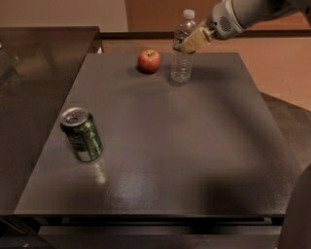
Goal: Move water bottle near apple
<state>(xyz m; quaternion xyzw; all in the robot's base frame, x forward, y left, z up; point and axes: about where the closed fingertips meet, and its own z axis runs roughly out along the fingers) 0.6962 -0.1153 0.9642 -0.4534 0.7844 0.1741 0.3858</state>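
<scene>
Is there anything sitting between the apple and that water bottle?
Nothing: the camera view shows only bare dark table between the apple and the water bottle. The end effector grips the bottle's upper part.

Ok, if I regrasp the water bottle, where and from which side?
Take the water bottle by its upper body, from the side away from the apple: it stands upright, apple close beside. The gripper holds it there now.

A big dark grey table fills the middle, with a soft shine of light near its front. A shiny dark counter sits to its left. Behind are a pale wall and a brown floor. The gripper is over the table's far edge.
</scene>
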